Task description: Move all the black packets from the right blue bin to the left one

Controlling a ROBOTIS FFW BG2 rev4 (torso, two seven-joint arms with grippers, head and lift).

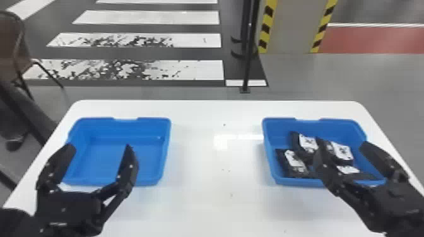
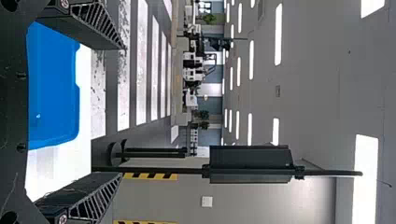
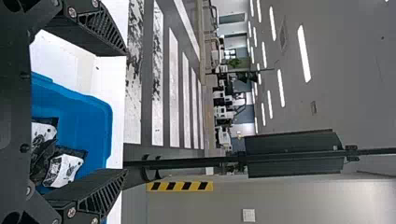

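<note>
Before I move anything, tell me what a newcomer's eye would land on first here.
Likely the two blue bins on the white table: the left bin empty, the right bin holding a cluster of black packets with white labels. Next, the black left gripper and right gripper, fingers spread at the bins' near sides. Behind the table, bold white stripes cross the dark floor.

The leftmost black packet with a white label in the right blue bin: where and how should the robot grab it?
Probably from above, pinching its middle across the long sides: this packet lies label up, longer than wide, and the bin's walls hinder a sideways approach.
</note>
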